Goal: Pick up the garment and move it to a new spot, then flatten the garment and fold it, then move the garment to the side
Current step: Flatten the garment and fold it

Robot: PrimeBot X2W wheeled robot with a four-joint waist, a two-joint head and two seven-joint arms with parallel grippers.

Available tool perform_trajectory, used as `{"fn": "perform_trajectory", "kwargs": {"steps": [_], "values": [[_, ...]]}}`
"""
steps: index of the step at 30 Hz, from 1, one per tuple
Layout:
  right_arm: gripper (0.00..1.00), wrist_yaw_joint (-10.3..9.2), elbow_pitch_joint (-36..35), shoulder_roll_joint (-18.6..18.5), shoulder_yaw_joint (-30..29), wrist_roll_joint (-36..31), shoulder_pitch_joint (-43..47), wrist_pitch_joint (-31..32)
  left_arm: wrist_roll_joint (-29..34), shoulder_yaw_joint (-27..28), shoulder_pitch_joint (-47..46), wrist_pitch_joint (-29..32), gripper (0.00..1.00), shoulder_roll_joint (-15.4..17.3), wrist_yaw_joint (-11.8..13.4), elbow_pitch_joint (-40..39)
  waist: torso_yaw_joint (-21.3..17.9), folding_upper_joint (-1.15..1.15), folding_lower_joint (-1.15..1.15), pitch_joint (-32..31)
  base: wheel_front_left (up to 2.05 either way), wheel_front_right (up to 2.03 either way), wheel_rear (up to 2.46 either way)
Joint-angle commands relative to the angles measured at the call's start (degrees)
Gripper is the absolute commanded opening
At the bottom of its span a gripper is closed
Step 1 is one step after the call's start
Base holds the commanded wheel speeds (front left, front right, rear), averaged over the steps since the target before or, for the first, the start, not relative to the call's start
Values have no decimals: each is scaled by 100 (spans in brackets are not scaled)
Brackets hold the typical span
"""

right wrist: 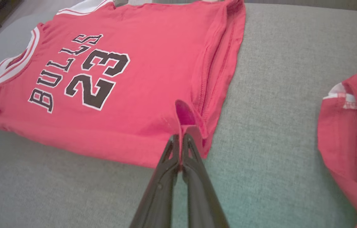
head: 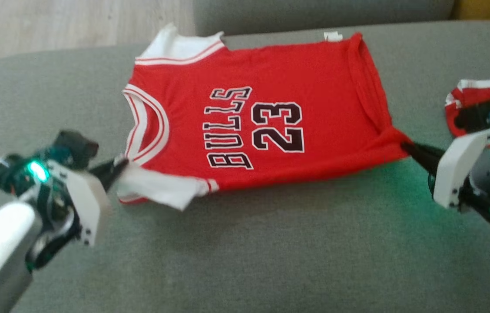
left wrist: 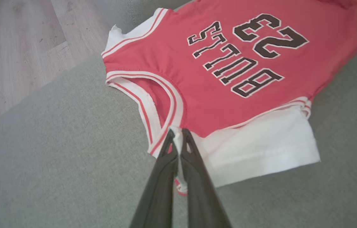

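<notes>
Between left pincer (head: pixel 120 166) and right pincer (head: pixel 405 145), the garment (head: pixel 314 87) lies spread

On the grey sofa cushion (head: pixel 271 261) the garment rests face up, with an arm at either end. The left pincer is clenched on the shoulder edge by the neckline, beside the near white sleeve (head: pixel 158 189). The right pincer is clamped on the near hem corner, which is drawn into a point. It is a red jersey with white, red-striped trim and black "BULLS 23" lettering. A second red garment (head: pixel 484 102) lies apart, beyond the right pincer.
</notes>
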Motion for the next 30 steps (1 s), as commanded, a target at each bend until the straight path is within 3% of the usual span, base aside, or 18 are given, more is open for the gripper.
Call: {"fn": "perform_trajectory", "kwargs": {"steps": [1,9,19,20,21,26,30], "values": [[0,-4,-78,-82,-86,-31,-147,-39,48,310,-437,14,0,168,-15,-86,-81,0,-1,167,0,0,0],[0,-4,364,283,-182,-172,-679,-113,417,138,-1288,-15,0,-108,-111,733,-197,0,-1,472,0,0,0],[0,-4,760,557,-35,-302,-1134,-302,859,77,-2002,-457,0,-527,-18,1796,-236,0,-1,731,0,0,0],[97,-4,841,594,-65,-314,-1183,-365,903,81,-2066,-555,46,-592,21,1886,-236,0,-1,755,0,0,0],[100,-4,933,622,-116,-368,-1251,-491,970,83,-2132,-693,100,-653,64,1962,-236,0,-1,778,0,0,0],[100,-4,1350,831,-425,-741,-1559,-1442,1334,391,-2437,-2147,100,-1039,740,2301,-218,0,-1,828,0,0,0],[100,-4,1546,1079,-803,-779,-1652,-2127,1384,600,-2448,-3208,100,-1348,1071,2514,-185,0,-1,688,0,0,0]]}}
